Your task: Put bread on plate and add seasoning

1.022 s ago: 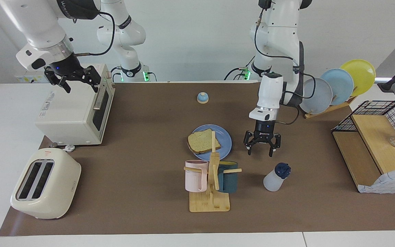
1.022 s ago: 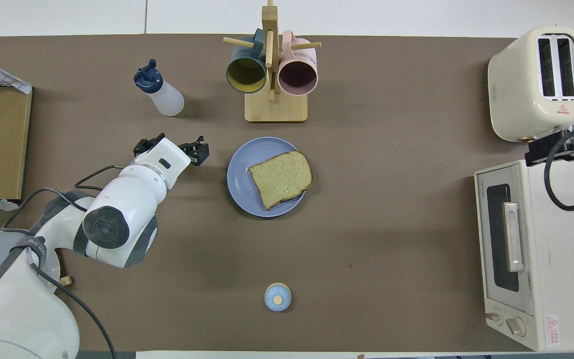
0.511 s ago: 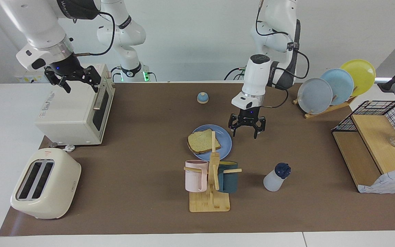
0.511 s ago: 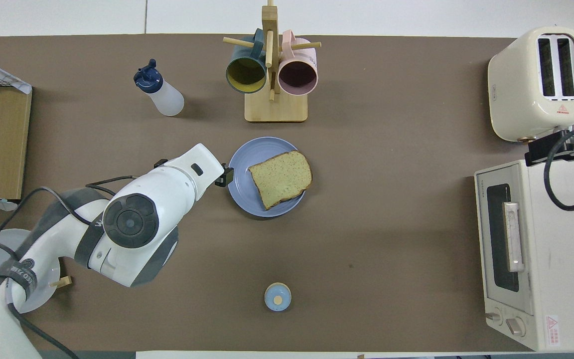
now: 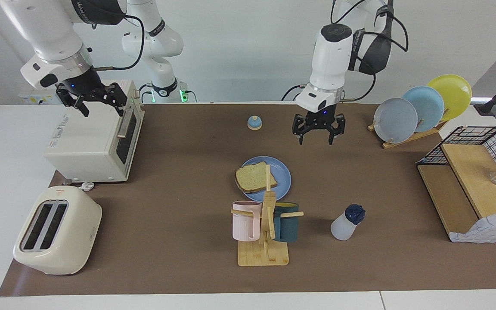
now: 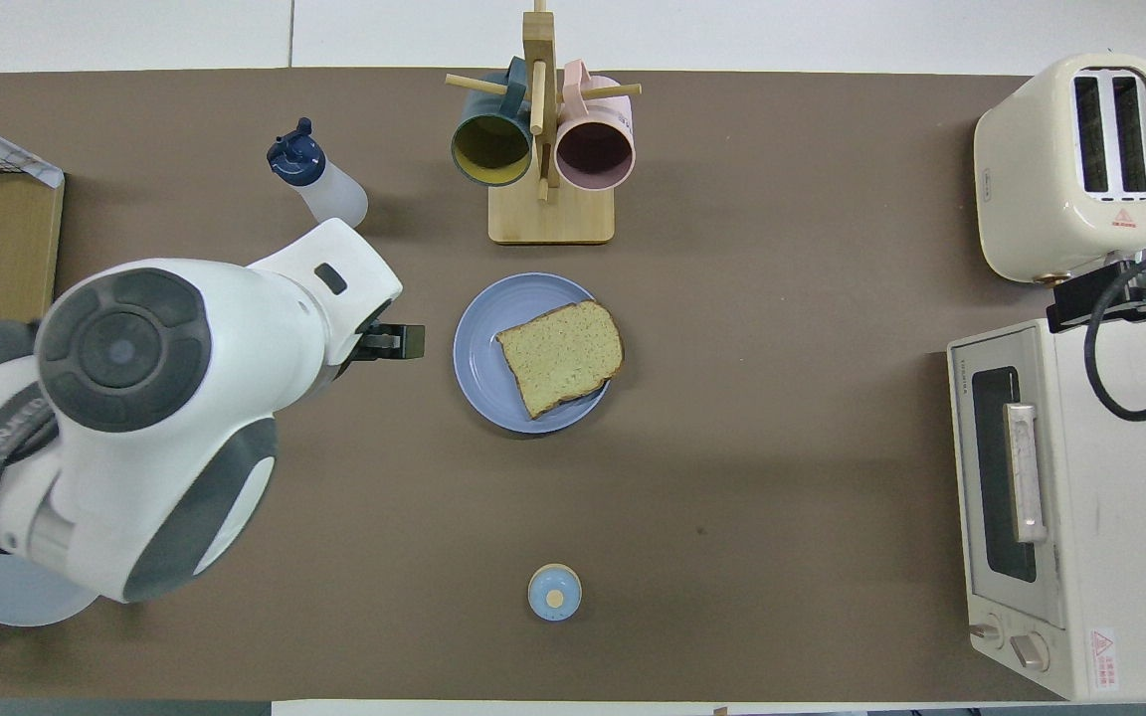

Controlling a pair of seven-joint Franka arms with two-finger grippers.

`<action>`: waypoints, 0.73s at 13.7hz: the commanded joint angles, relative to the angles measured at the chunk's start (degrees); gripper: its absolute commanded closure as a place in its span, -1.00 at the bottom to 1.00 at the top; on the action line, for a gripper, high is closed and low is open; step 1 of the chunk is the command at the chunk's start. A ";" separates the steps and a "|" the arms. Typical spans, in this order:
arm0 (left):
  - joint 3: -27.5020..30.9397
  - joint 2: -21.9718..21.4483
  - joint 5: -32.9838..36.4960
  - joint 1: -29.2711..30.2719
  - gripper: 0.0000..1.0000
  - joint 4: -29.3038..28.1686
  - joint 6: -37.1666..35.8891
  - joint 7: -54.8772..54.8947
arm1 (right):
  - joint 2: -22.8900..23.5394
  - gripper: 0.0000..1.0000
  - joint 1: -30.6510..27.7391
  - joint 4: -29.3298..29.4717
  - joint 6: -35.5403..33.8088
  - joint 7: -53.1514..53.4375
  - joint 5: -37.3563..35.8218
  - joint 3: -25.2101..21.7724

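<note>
L tool (image 5: 315, 138) hangs up in the air w/ fingers spread wide, empty, touching nothing; it's over bare brown surface (image 5: 179, 181) btw the blue-domed bell (image 5: 254, 122) and the plate rack (image 5: 420, 107). In the overhead view the L arm's bulk hides most of it, only one dark finger (image 6: 396, 341) pokes out beside the plate. R tool (image 5: 91, 101) also wide, empty, hovers over the toaster oven (image 5: 95, 137) top, waiting.

Bread (image 5: 255, 177) lies flat on the periwinkle plate (image 5: 281, 172), approx mid-surface, its edge nearest the R arm's end overhanging the rim a bit. Slice is square, so no real long axis; it sits rotated, corners skewed vs the surface edges, rounded top crust toward the R arm's end.

Seasoning bottle (image 5: 346, 223) stands on the surface, farther from robots than the plate, toward the L arm's end, beside the mug tree (image 5: 265, 232). Long axis upright, navy cap up, apart from both tools.

Toaster (image 5: 56, 230) sits at the R arm's end, farther out than the oven.
</note>
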 commanded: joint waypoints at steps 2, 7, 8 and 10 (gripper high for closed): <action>0.51 -0.29 -1.10 4.82 -1.00 7.04 -9.29 1.62 | -1.20 -1.00 0.30 -1.54 0.42 -1.42 -0.13 0.52; 0.60 -0.38 -1.10 12.81 -1.00 11.44 -13.61 12.13 | -1.12 -1.00 0.21 -1.54 0.42 -1.42 -0.13 0.44; 0.25 -0.29 -1.10 15.96 -1.00 11.62 -14.39 15.13 | -1.11 -1.00 0.21 -1.45 0.42 -1.42 -0.13 0.52; -0.80 -0.29 -1.54 20.63 -1.00 12.49 -15.28 19.53 | -1.11 -1.00 0.21 -1.54 0.42 -1.42 -0.13 0.44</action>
